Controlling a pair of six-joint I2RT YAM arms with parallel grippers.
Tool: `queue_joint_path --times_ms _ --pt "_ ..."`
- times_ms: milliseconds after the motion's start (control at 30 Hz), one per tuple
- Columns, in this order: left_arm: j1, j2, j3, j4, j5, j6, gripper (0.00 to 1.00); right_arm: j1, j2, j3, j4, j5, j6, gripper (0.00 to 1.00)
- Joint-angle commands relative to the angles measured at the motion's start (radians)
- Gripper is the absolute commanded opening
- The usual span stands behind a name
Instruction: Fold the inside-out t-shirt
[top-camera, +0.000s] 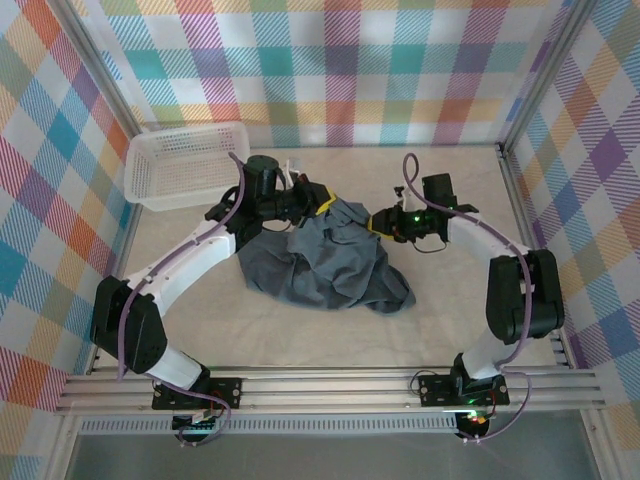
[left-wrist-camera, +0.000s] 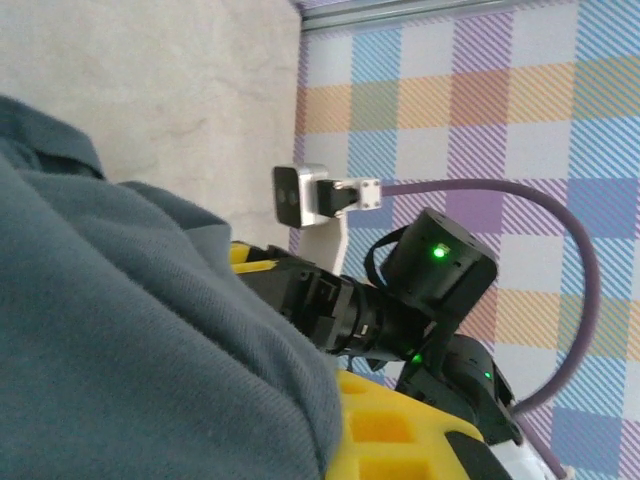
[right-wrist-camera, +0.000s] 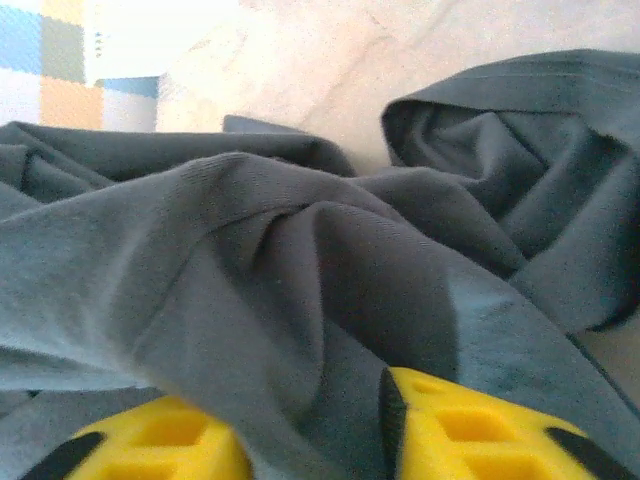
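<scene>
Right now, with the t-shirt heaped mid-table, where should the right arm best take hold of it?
Take the t-shirt by its near-right corner, coming in low from the right. That corner lies flat, poking out of the heap, so the jaws would likely catch one edge, not a bunch.

Setting: robotics lab test cell, not a home or shop.

Evidence: the left arm (top-camera: 185, 258) and right arm (top-camera: 520, 300) are bolted to an aluminium extrusion rail (top-camera: 330, 385) at 6 o'clock. The pale table (top-camera: 300, 335) is boxed in at 9, 12 and 3 o'clock by pastel plaid panels (top-camera: 330, 70). Purple cables (top-camera: 408, 172) and a bare circuit board (top-camera: 195, 422) are exposed.

Test props — the inside-out t-shirt (top-camera: 320, 270) at centre, white lattice basket (top-camera: 185, 165) at 10 o'clock.
</scene>
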Motion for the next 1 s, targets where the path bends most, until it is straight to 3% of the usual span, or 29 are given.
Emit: queue_joint_path --times_ms 0,133,267,367,467,533,667,700,800,867,967 --pt "0.008 -0.004 0.055 -0.089 0.008 -0.004 0.0 0.024 -0.196 -0.024 -0.026 0.204 -0.044 0.48" --pt "0.007 0.03 0.127 -0.2 0.02 0.077 0.0 0.042 -0.386 -0.159 0.196 0.235 -0.087 0.62" --pt "0.007 0.063 0.208 -0.309 0.048 0.105 0.0 0.124 -0.403 -0.196 0.345 0.207 -0.33 0.81" --pt "0.005 0.088 0.287 -0.409 0.049 0.139 0.0 0.171 -0.332 -0.121 0.343 0.157 -0.451 0.83" --pt "-0.001 0.103 0.319 -0.407 0.055 0.132 0.0 0.201 -0.24 -0.036 0.34 0.054 -0.472 0.79" --pt "-0.003 0.118 0.338 -0.391 0.081 0.126 0.0 0.222 -0.172 0.034 0.297 0.011 -0.503 0.69" --pt "0.014 0.158 0.445 -0.474 0.095 0.211 0.0 0.229 -0.134 0.123 0.253 0.034 -0.366 0.05" --pt "0.029 0.166 0.477 -0.518 0.073 0.244 0.0 0.229 -0.146 0.122 0.261 0.014 -0.334 0.0" --pt "0.096 0.2 0.535 -0.565 0.01 0.354 0.0 0.225 -0.202 0.118 0.292 -0.11 -0.167 0.0" --pt "0.129 0.238 0.569 -0.563 -0.016 0.424 0.01 0.218 -0.223 0.13 0.336 -0.199 0.025 0.0" --pt "0.136 0.276 0.62 -0.543 0.013 0.478 0.3 0.216 -0.232 0.144 0.377 -0.194 0.226 0.0"
